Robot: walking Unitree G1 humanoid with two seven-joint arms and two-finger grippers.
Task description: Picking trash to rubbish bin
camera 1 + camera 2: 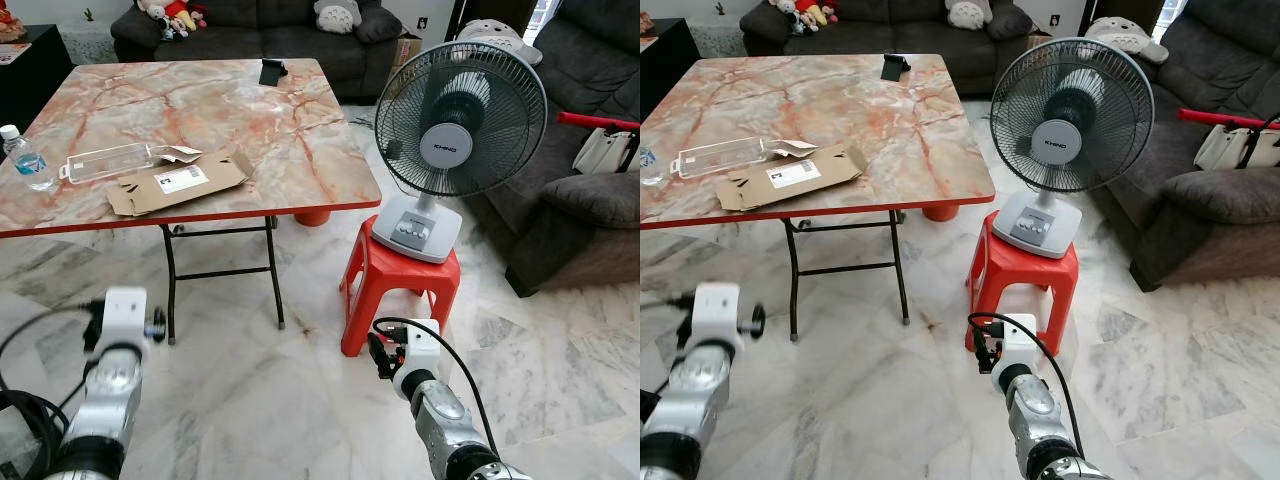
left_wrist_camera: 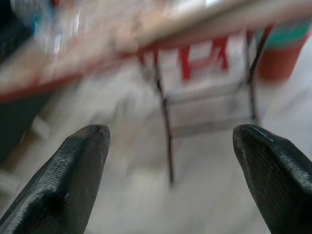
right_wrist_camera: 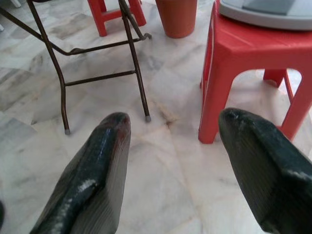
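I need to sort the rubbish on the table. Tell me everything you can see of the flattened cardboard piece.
The cardboard piece is brown, flattened and opened out, lying flat near the front edge of the marble-patterned table. A white printed label sits on its upper face. Its flaps spread unevenly. At its far edge it meets a clear plastic tray. Neither gripper touches it.
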